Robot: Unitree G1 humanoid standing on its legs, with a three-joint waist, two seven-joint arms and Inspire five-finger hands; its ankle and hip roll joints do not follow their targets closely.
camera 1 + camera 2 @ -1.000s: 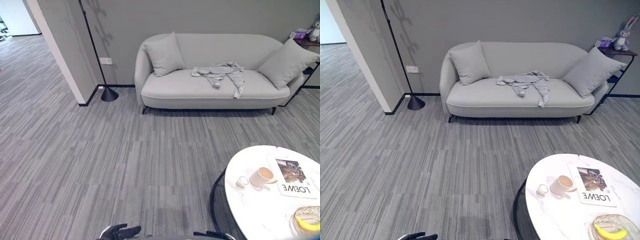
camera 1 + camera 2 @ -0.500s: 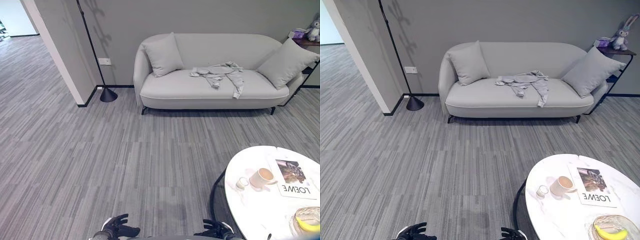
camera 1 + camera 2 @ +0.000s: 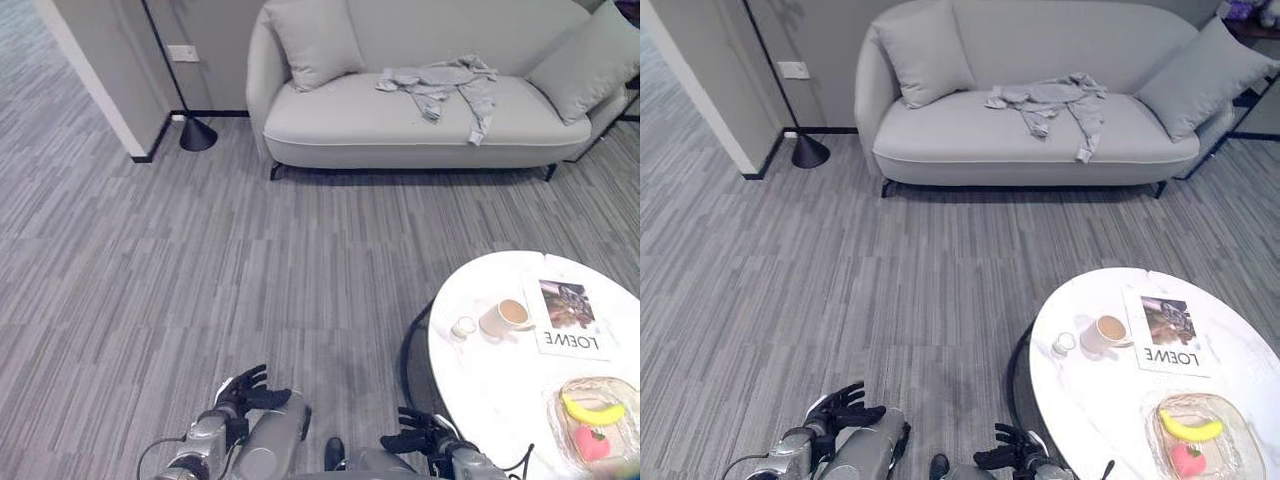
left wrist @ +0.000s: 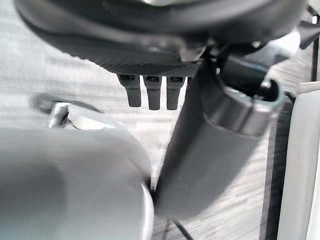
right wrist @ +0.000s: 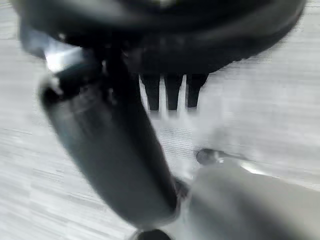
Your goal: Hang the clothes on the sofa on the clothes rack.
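Fingers of the left hand (image 3: 245, 390) and right hand (image 3: 420, 436) are held straight, empty, above grey floor (image 3: 150, 260); grey clothes (image 3: 440, 82) are spread on the sofa (image 3: 400, 125).

— Can you see any words?
— Yes. One row of big black letters on the flat white magazine (image 3: 571, 318). It lies on the round white marble table (image 3: 490, 392). The letters look upside down from here.
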